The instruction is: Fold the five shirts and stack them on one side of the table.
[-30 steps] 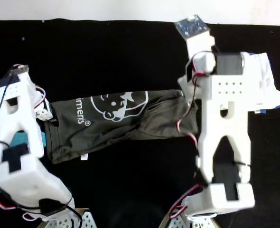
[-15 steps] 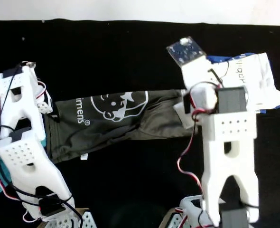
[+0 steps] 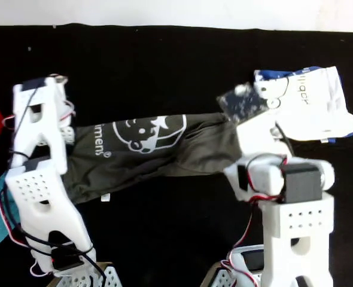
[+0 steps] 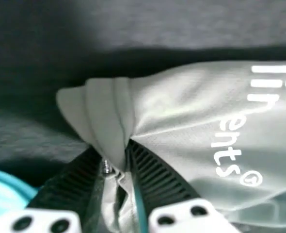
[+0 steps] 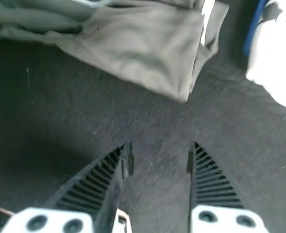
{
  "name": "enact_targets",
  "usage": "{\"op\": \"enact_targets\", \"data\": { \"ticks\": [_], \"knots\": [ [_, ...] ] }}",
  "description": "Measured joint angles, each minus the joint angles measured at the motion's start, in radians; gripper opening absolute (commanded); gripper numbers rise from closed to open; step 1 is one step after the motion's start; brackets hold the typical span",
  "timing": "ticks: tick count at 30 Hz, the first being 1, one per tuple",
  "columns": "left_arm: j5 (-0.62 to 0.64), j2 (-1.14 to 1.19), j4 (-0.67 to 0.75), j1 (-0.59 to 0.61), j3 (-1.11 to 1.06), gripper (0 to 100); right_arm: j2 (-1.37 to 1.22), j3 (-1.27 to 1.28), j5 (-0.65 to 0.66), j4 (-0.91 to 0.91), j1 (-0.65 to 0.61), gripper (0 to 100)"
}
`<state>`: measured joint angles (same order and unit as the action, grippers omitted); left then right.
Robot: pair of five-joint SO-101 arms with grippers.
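Olive shirt [image 3: 146,149] stretched across mid-frame on the bench [image 3: 164,66], one end pinched.
Left gripper [image 4: 116,156] clenched on the shirt's bunched edge; right gripper [image 5: 157,155] released over bare bench. My worry: with one pinch only, pulling could drag the shirt or slip the fold.

A black, cloth-covered bench [image 3: 134,60] is stretching across the whole working area, its dark fabric lying flat and showing a fine, slightly fuzzy weave up close. A pale off-white strip of wall or floor [image 3: 164,12] is running straight along behind the bench's far edge.
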<state>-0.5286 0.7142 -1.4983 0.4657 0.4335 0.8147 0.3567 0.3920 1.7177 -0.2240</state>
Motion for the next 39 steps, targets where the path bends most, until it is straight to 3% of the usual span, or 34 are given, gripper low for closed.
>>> {"op": "enact_targets", "data": {
  "ticks": [5,11,15,18,24,31,37,39],
  "knots": [
    [-0.02,0.0,-0.143,0.035,0.161,1,0.13,0.17,0.0,-0.037,0.029,17.7],
    [0.034,-0.014,-0.25,-0.1,0.256,1,0.255,0.445,0.127,-0.183,0.261,17.7],
    [0.095,-0.143,-0.258,-0.25,0.212,1,0.311,0.671,0.221,-0.338,0.45,16.5],
    [0.153,-0.282,-0.258,-0.394,0.149,1,0.348,0.829,0.241,-0.454,0.548,0.4],
    [0.221,-0.445,-0.256,-0.706,0.15,1,0.451,1.103,0.244,-0.647,0.641,0.7],
    [0.226,-0.45,-0.072,-0.971,0.173,1,0.638,1.297,0.236,-0.733,0.657,0.7],
    [0.227,-0.327,0.13,-1.051,0.173,2,0.841,1.3,0.098,-0.727,0.657,0.7],
    [0.227,-0.258,0.173,-1.053,0.183,7,0.893,1.3,0.081,-0.695,0.657,0.7]
  ]
}}
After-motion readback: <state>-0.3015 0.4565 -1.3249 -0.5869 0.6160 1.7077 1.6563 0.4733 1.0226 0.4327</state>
